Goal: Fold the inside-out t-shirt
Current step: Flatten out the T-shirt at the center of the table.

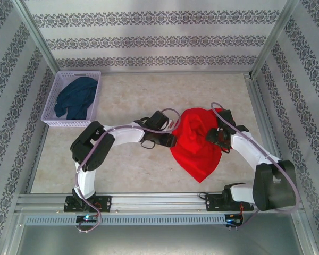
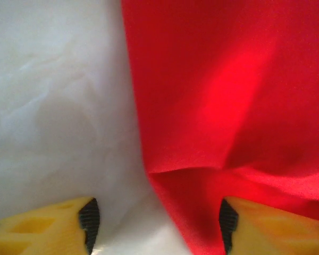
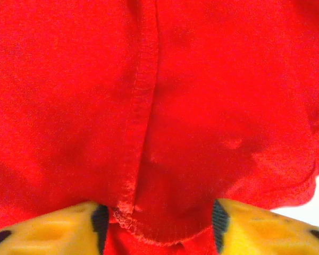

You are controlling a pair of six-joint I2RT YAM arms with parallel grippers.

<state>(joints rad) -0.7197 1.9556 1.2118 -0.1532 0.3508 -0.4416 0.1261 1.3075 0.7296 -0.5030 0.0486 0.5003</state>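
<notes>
The crumpled red t-shirt (image 1: 198,144) lies right of centre on the surface (image 1: 133,95), with the left end effector (image 2: 157,220) apart astride its edge and the right end effector (image 3: 158,219) apart around a bunched seam.

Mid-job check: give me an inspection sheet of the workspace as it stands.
Surface: pale marbled table.
Job's things: red t-shirt crumpled in a heap right of centre, not yet folded.
Clutter: white basket at far left, holding a navy garment.
Grippers: left gripper has jaws apart astride the shirt's edge; right gripper is on bunched fabric, grip unclear.
Cables: purple cables loop along both arms.
Surroundings: patterned walls, metal frame.
</notes>
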